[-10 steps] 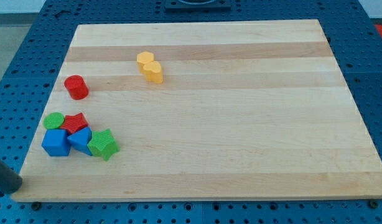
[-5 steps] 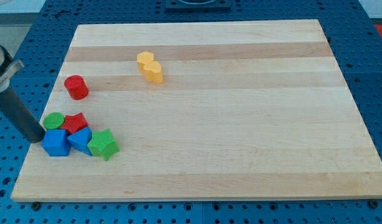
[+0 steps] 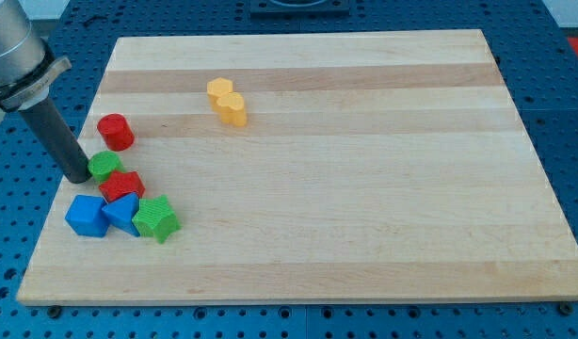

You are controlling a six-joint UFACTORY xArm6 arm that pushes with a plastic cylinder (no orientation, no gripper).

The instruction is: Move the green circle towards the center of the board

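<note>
The green circle (image 3: 106,166) lies near the board's left edge, between the red cylinder (image 3: 115,132) above it and the red star (image 3: 123,185) below it. My tip (image 3: 79,176) touches the green circle's left side. The dark rod rises from there to the view's top left.
A blue cube (image 3: 86,216), a second blue block (image 3: 122,213) and a green star (image 3: 156,218) cluster below the red star. Two yellow blocks (image 3: 228,102) lie together at the upper middle. The wooden board (image 3: 364,188) rests on a blue perforated table.
My tip moved up from the board's lower left to the green circle's left side. The green circle shifted up and right, and the red star moved slightly right.
</note>
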